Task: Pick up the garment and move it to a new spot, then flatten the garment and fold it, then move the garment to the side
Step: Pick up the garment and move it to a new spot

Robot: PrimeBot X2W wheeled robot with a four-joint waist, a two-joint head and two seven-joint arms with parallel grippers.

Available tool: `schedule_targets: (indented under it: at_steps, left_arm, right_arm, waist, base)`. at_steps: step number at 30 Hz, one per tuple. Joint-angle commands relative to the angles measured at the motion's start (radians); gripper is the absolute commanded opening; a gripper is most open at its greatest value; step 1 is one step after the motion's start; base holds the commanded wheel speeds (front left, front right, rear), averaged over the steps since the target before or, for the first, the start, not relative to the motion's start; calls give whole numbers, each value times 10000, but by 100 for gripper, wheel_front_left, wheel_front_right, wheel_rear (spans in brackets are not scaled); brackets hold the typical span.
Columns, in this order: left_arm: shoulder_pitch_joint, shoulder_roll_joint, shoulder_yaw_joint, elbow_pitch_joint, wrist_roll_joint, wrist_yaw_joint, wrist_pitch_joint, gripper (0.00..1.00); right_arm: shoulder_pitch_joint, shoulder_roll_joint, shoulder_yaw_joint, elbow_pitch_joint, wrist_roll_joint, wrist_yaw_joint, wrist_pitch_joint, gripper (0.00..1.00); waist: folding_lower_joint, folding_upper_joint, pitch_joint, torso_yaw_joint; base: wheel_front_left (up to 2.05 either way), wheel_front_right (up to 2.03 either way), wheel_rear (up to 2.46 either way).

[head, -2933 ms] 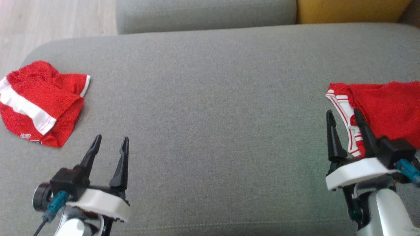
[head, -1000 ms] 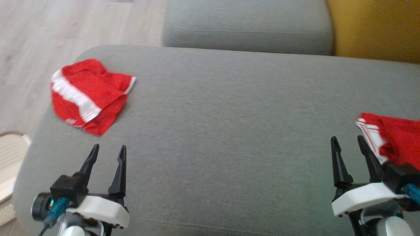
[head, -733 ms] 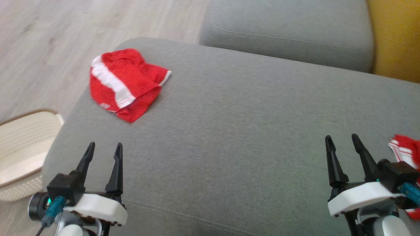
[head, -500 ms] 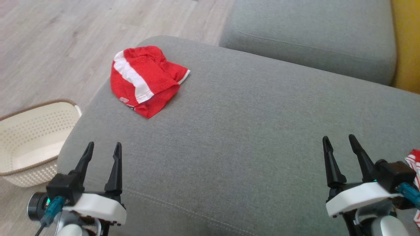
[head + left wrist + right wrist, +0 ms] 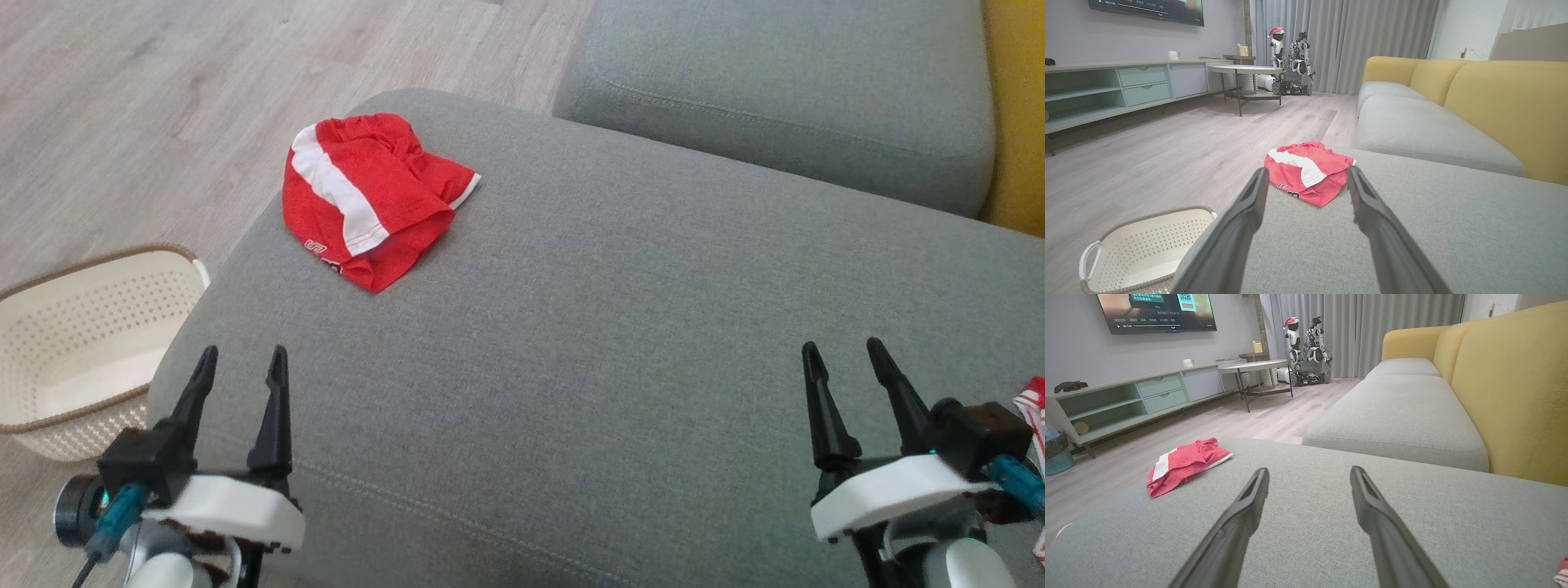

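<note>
A crumpled red garment (image 5: 367,212) with a white band lies near the far left corner of the grey sofa cushion (image 5: 612,327). My left gripper (image 5: 245,353) hovers open over the cushion's near left edge, well short of the garment, nothing between its fingers. In the left wrist view the garment (image 5: 1306,171) sits straight ahead, framed by the open left gripper (image 5: 1306,170). My right gripper (image 5: 841,345) stands open and empty at the near right. The right wrist view shows the garment (image 5: 1184,463) far off to the left of the open right gripper (image 5: 1309,470).
A second red-and-white cloth (image 5: 1035,396) peeks in at the right edge, beside my right wrist. A cream perforated basket (image 5: 98,260) stands on the wooden floor left of the sofa. Another grey cushion (image 5: 775,98) and a yellow backrest (image 5: 1016,122) lie beyond.
The camera has turned left: the basket and floor have come into the picture and the right-hand cloth has slid almost out. Both grippers stay open; the left one sits slightly lower left.
</note>
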Motion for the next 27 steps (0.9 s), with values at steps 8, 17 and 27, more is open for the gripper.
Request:
schedule_targets:
  at_steps: [8,17,27]
  left_arm:
    - [-1799,-128,723,-341,-73,-381,-132,100]
    - [-4435,-839,1921,530,-69,-1198,-134,100]
    - [-7499,-728,1883,6025,-45,-2773,-21,100]
  right_arm:
    - [-600,-60,51,-765,-295,-7,417,100]
    - [-1731,-60,-1,-1730,-937,-7,926,100]
    - [-2557,-60,235,-1897,-1049,-7,943,100]
  waist:
    - [0,0,693,59]
    - [0,0,2786,-612]
    - [0,0,4099,-1827]
  base:
    - [0,0,0]
    - [0,0,0]
    - [0,0,0]
